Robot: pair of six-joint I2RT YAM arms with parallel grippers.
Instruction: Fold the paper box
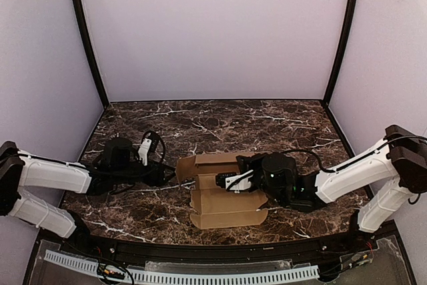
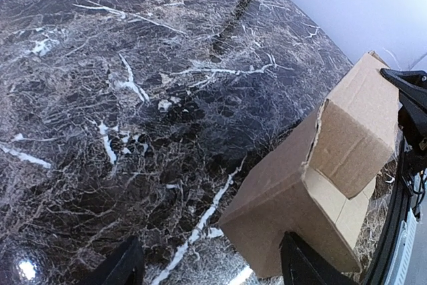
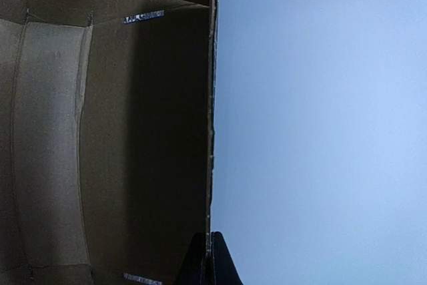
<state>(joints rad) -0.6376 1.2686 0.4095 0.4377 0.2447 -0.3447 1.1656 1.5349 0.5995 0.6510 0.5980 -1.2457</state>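
Note:
The paper box (image 1: 223, 195) is plain brown cardboard, partly folded, lying on the marble table between the two arms. One wall stands up at its back left (image 1: 200, 163). My right gripper (image 1: 225, 179) reaches in from the right and is shut on a thin upright wall; in the right wrist view that wall (image 3: 211, 131) runs edge-on into the gripper (image 3: 209, 261). My left gripper (image 1: 168, 177) is at the box's left side. In the left wrist view it (image 2: 210, 273) is open, with a corner of the box (image 2: 313, 191) just inside its right finger (image 2: 300, 266).
The dark marble table (image 1: 220, 121) is enclosed by pale walls with black corner posts (image 1: 87, 38). A black rail and a white perforated strip (image 1: 180, 275) run along the near edge. The right arm's black gripper (image 2: 410, 98) shows beyond the box in the left wrist view.

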